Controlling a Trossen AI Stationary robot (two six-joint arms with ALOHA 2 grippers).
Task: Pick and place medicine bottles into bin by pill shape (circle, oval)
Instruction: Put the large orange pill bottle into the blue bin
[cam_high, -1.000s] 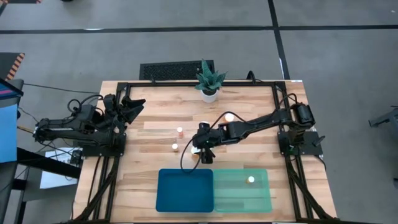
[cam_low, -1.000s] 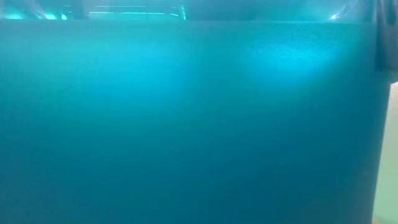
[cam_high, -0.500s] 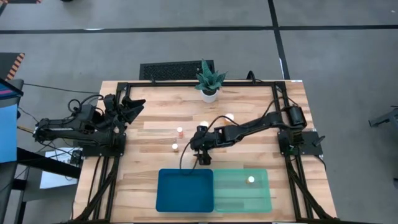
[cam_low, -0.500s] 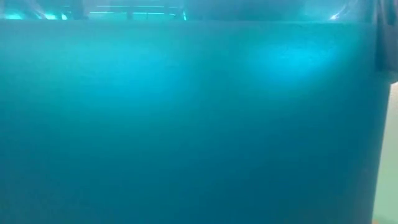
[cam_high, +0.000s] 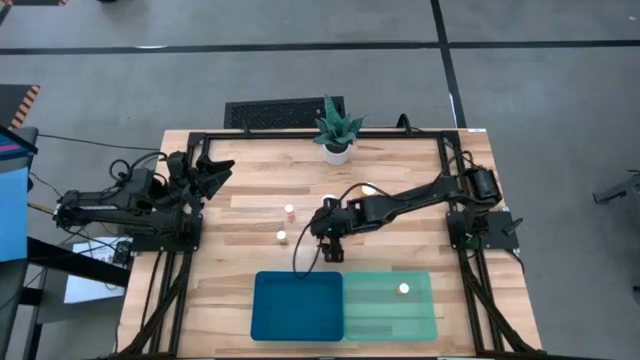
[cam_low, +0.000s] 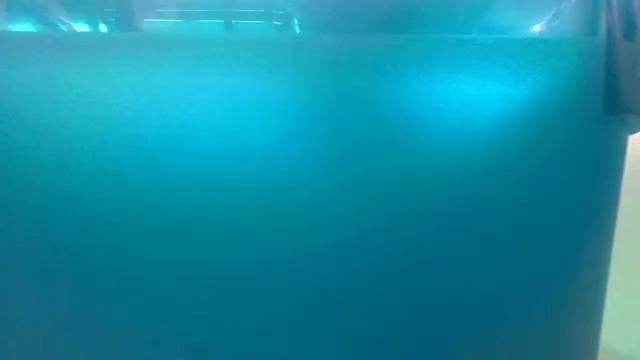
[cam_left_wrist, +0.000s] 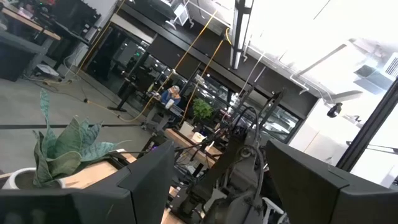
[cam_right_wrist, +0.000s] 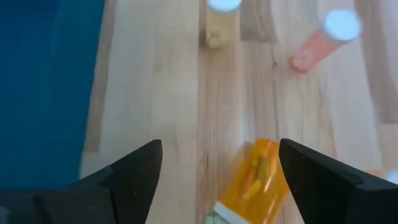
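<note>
A small amber medicine bottle (cam_right_wrist: 258, 179) lies on its side on the wooden table, white cap (cam_right_wrist: 221, 214) toward the wrist camera. My right gripper (cam_right_wrist: 221, 146) (cam_high: 333, 250) hangs over it, open, slanting down, one finger on either side; I see no touch. Beyond it two more bottles (cam_right_wrist: 222, 18) (cam_right_wrist: 323, 36) stand upright, also seen from above (cam_high: 281, 236) (cam_high: 289, 210). Another bottle (cam_high: 403, 289) stands in the mint green bin (cam_high: 425, 312); the dark blue bin (cam_high: 262, 305) sits beside it. My left gripper (cam_high: 215, 170) (cam_left_wrist: 221, 186) waits open at the table's left edge.
A potted green plant (cam_high: 336, 128) stands at the far edge, a black grille (cam_high: 270, 112) behind the table. Another white cap (cam_high: 368, 187) shows by the right arm. The blue bin's wall (cam_low: 300, 200) fills the low view. Bare wood lies between the left arm and the bottles.
My right gripper has tipped a little further downward while staying over the same place near the blue bin's far edge. Its fingers have stayed open.
</note>
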